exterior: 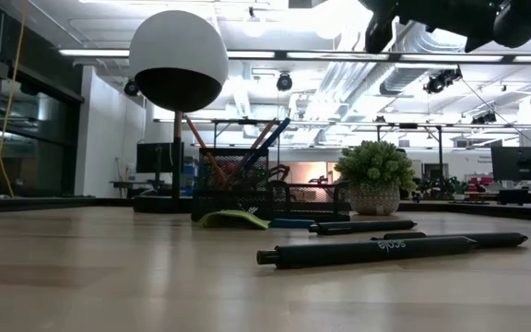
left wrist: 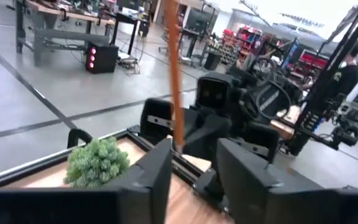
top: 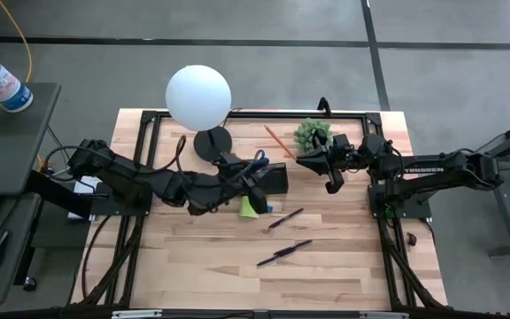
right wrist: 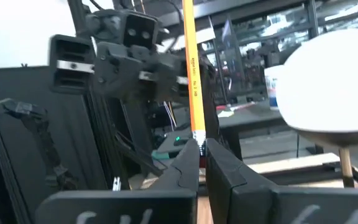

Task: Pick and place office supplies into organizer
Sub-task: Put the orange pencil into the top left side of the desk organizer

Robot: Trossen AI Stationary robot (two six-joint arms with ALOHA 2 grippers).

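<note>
My right gripper [top: 303, 160] is above the table beside the green plant [top: 312, 133] and is shut on an orange pencil [top: 279, 140]. My left gripper [top: 255, 188] is open and empty high above the dark organizer [top: 277, 177]. Blue-handled scissors [top: 259, 161] stand in the organizer. The lime-green sticky-note pad [top: 250, 207] lies on the table just near of the organizer. Two dark pens [top: 286, 218] [top: 283, 253] and a small blue block [top: 267, 229] lie on the wood nearer the front. In the left wrist view the open fingers [left wrist: 160, 174] frame the pencil [left wrist: 174, 74] farther off. My right gripper pinches the orange pencil between its two fingers at one end [right wrist: 197, 138]. The fingers come level from the table's right. The rest of the pencil [right wrist: 191, 68] sticks out past the fingertips toward the far left, clear of the table.
A white globe lamp [top: 198, 96] on a round black base [top: 212, 142] stands left of the organizer. The plant sits in a pot at the far right. In the low view the pens [exterior: 367, 249] lie in front of the organizer [exterior: 233, 189]. Bare wood lies at the near edge.
</note>
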